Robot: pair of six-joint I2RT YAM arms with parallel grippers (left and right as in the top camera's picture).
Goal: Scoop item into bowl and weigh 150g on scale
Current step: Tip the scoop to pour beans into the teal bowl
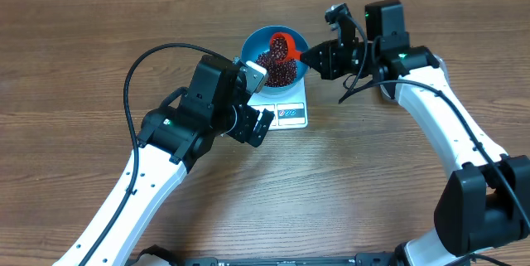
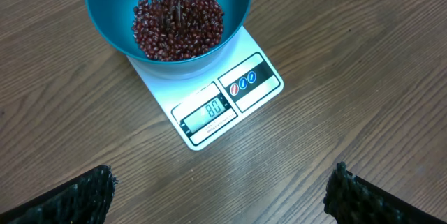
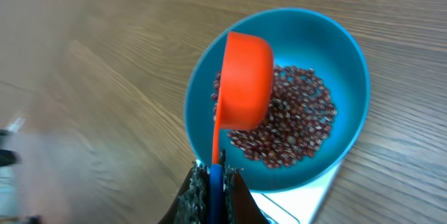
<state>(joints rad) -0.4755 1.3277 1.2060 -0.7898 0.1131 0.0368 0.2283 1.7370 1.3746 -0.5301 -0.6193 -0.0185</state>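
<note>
The beans (image 2: 178,25) lie heaped in the teal bowl (image 2: 237,4), which sits on the white scale (image 2: 216,105) on the wooden worktop (image 2: 349,77). Over the bowl an orange scoop (image 3: 244,88) is tipped mouth-down, its handle clenched in the right hand (image 3: 215,182). The left hand (image 1: 258,125) hangs near the scale's display edge, fingers spread wide, grasping nothing.
</note>
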